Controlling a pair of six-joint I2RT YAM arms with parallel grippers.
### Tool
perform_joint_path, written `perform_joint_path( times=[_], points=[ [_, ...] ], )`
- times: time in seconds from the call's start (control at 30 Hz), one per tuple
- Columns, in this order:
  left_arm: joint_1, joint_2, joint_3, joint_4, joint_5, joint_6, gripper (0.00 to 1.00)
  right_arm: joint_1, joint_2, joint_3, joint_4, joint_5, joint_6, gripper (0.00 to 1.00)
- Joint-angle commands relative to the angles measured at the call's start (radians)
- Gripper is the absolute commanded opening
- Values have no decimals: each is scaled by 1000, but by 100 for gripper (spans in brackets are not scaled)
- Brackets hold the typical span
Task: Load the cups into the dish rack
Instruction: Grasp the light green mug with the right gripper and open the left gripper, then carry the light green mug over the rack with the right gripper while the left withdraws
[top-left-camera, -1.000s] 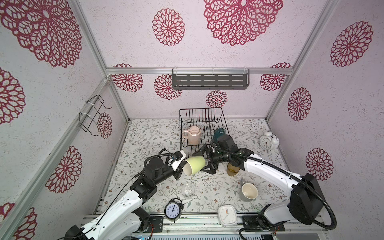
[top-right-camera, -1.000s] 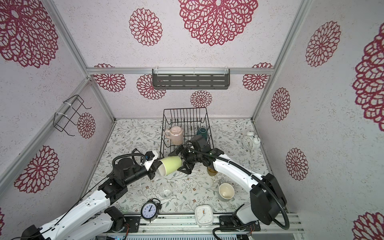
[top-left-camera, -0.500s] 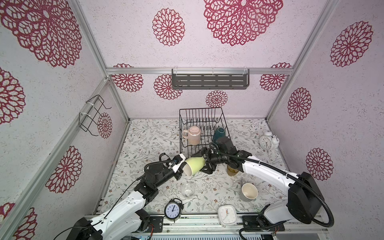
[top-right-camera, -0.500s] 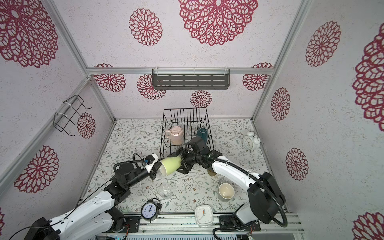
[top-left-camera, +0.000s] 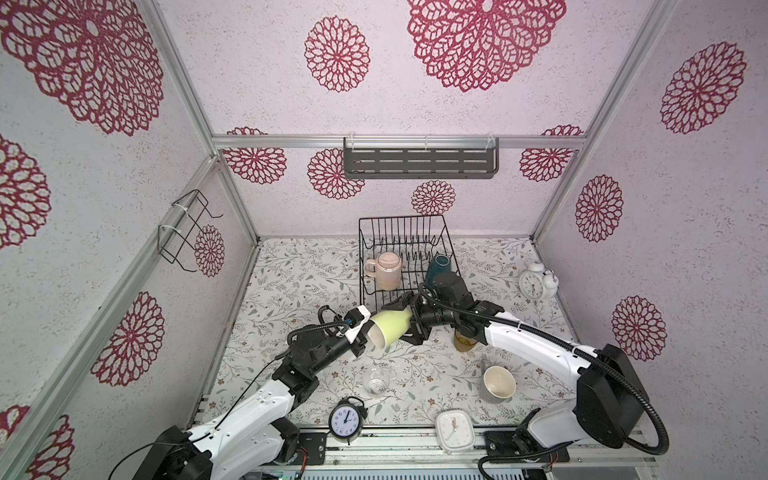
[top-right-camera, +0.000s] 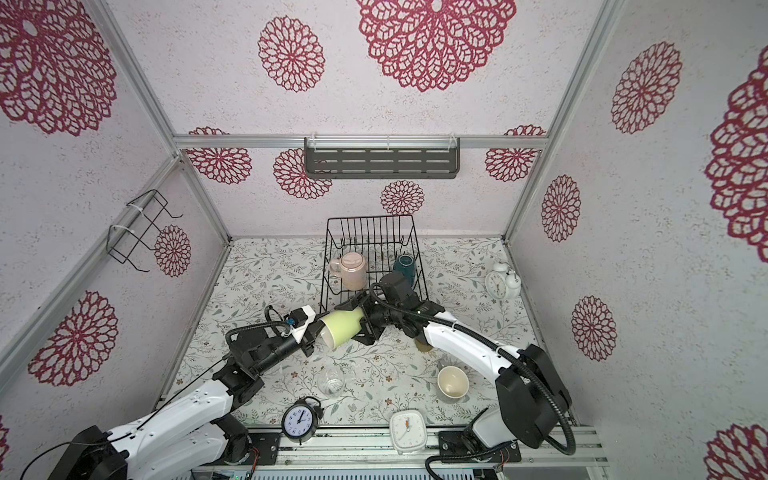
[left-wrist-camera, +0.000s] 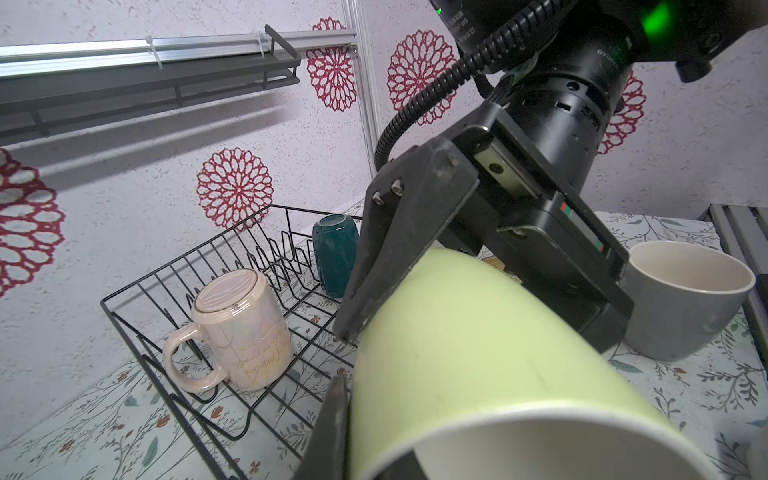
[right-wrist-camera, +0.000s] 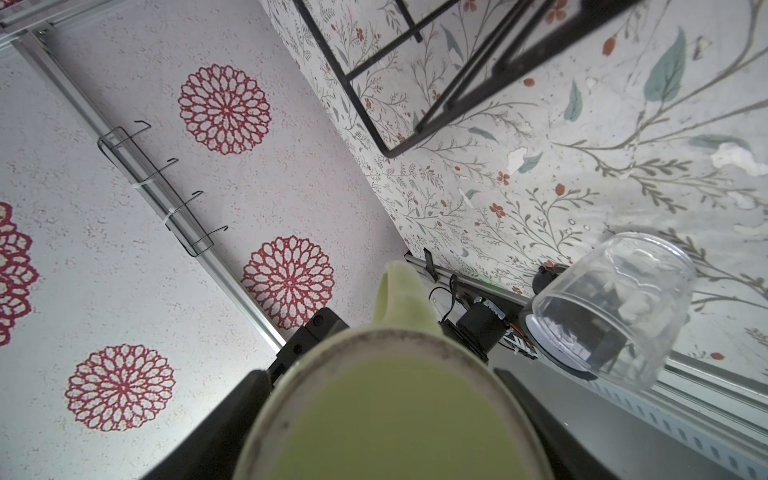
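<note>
A yellow-green mug (top-left-camera: 390, 328) (top-right-camera: 343, 326) hangs on its side in the air just in front of the dish rack (top-left-camera: 401, 226) (top-right-camera: 370, 220). My left gripper (top-left-camera: 369, 334) (left-wrist-camera: 357, 440) is shut on its rim, one finger inside the wall. The right gripper (top-left-camera: 401, 326) (right-wrist-camera: 386, 415) clasps the mug's base, a finger on each side. Inside the rack a pale pink mug (top-left-camera: 386, 270) (left-wrist-camera: 241, 328) and a dark teal mug (top-left-camera: 438, 268) stand upside down. On the table are a grey mug (top-left-camera: 496, 384), a clear glass (top-left-camera: 377, 381) (right-wrist-camera: 611, 307) and an amber tumbler (top-left-camera: 464, 343), partly behind the right arm.
A black alarm clock (top-left-camera: 346, 419) and a white square clock (top-left-camera: 455, 430) sit at the front edge. A white twin-bell clock (top-left-camera: 536, 282) stands at the right wall. A wire holder (top-left-camera: 185, 232) and a grey shelf (top-left-camera: 419, 162) hang on the walls.
The right gripper has narrowed from wide open onto the mug's base. The left gripper has kept hold of the rim, and the mug has barely moved.
</note>
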Motion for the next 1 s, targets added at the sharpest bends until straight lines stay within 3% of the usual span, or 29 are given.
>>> perform_joint_path(
  times=[0.0, 0.07, 0.17, 0.37, 0.5, 0.63, 0.83, 0.9, 0.93, 0.97],
  points=[
    [7, 4, 14, 144, -11, -43, 22, 3, -31, 1, -3, 10, -46, 62],
    [8, 9, 14, 143, -16, -55, 28, -10, -23, 17, -19, 31, -89, 60],
    [10, 8, 10, 141, -19, -61, 51, -39, -3, 79, -81, 84, -193, 60],
    [14, -38, 12, 69, -14, -50, 56, -85, 4, 231, -293, 270, -421, 60],
    [18, -82, -27, 61, -34, -50, 60, -135, -8, 241, -290, 304, -473, 57],
    [20, -118, -61, 56, -80, -69, 66, -172, 19, 289, -289, 354, -610, 51],
    [27, -157, -104, 30, -166, -164, 75, -176, 77, 397, -364, 633, -899, 49],
    [32, -173, -106, -4, -227, -228, 87, -175, 90, 402, -338, 702, -987, 49],
    [38, -182, -106, -29, -283, -284, 99, -175, 99, 402, -314, 726, -1036, 49],
    [43, -189, -103, -56, -353, -340, 97, -175, 110, 402, -292, 744, -1085, 49]
  ],
)
